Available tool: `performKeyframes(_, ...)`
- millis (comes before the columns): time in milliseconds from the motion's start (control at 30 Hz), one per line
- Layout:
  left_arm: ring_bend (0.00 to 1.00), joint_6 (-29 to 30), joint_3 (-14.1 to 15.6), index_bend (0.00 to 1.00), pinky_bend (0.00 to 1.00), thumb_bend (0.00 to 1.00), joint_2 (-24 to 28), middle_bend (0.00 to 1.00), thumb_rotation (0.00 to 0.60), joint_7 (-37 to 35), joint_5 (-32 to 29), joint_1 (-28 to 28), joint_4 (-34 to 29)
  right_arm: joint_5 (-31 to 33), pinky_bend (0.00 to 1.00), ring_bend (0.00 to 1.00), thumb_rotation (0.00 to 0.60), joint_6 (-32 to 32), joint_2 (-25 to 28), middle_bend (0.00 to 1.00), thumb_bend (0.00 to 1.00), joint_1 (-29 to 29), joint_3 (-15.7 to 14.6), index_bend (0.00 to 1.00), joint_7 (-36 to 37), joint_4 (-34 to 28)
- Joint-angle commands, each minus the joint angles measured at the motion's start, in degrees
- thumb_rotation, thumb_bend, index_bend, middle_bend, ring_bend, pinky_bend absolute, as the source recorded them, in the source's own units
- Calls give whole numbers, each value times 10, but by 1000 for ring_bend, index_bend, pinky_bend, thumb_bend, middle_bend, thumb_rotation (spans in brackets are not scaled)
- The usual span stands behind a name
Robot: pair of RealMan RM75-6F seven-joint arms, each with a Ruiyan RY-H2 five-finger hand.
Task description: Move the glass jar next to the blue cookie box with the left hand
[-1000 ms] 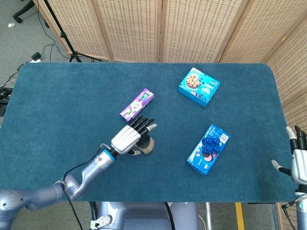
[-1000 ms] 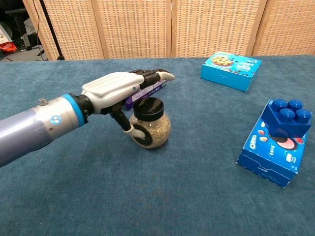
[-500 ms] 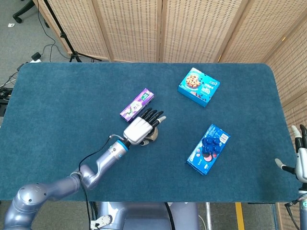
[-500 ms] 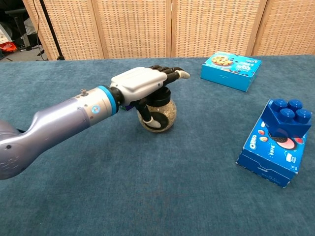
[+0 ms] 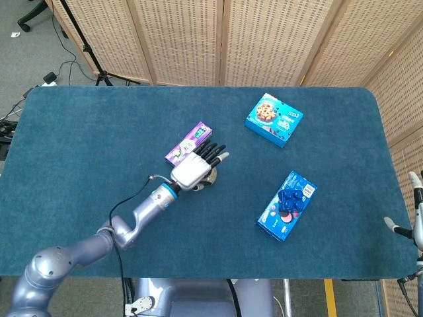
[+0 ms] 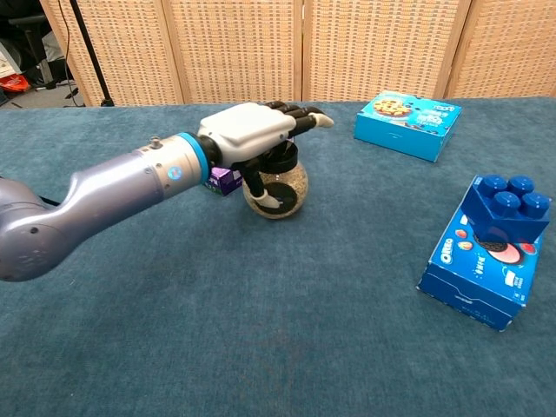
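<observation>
The glass jar (image 6: 278, 188), round with a black lid and pale grainy contents, sits under my left hand (image 6: 257, 130). The thumb hooks around the jar's near side and the fingers stretch flat over the lid, but the hand does not grip it. From the head view only a sliver of the jar (image 5: 207, 179) shows beneath the left hand (image 5: 195, 168). The blue cookie box (image 5: 273, 119) (image 6: 407, 115) lies flat at the far right, well apart from the jar. My right hand (image 5: 416, 218) shows only partly at the right edge, fingers apart and holding nothing.
A purple packet (image 5: 188, 143) (image 6: 222, 180) lies just behind and left of the jar. A blue Oreo box (image 5: 287, 205) (image 6: 486, 252) with a blue toy block (image 6: 506, 207) on it sits near the front right. Wicker screens stand behind the table.
My left hand has pushed the jar away from the front edge and a little rightward, close to the purple packet. The right hand has slid further out of view.
</observation>
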Motion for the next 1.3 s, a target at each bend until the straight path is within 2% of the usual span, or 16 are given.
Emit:
performKeyframes(33,0,10,15,0,0,0,34,0,600,8,5,14,-32,-1,0,0,600,0,0,0,0,0,0,0,0,-1)
performKeyframes(267,0,8,31,0,0,0,77,0,600,-4,5,26,-74,-2,0,0,600,2,0,0,0,0,-1,0,-3,-4)
performKeyframes(400,0,14,37,0,0,0,84,0,600,0,7,30,-73,0,0,0,600,2,0,0,0,0,-1,0,-4,-3)
performKeyframes(600,0,1,24,0,0,0,47,0,600,12,-9,16,-7,1,0,0,600,-2,-3,0,0,2,-2,0,-7,-1)
performKeyframes(867,0,-18,13,0,0,0,-10,0,600,-5,-19,-15,74,7,0,0,600,-6,-3,0,0,3,1,0,-5,3)
performKeyframes(1100,0,-16,13,0,0,0,-42,0,600,-25,-16,-34,108,10,0,0,600,-9,-2,0,0,4,3,0,0,5)
performKeyframes(1300,0,-28,-3,0,0,0,-70,0,600,-23,-31,-55,133,10,0,0,600,-8,0,0,0,3,4,0,3,5)
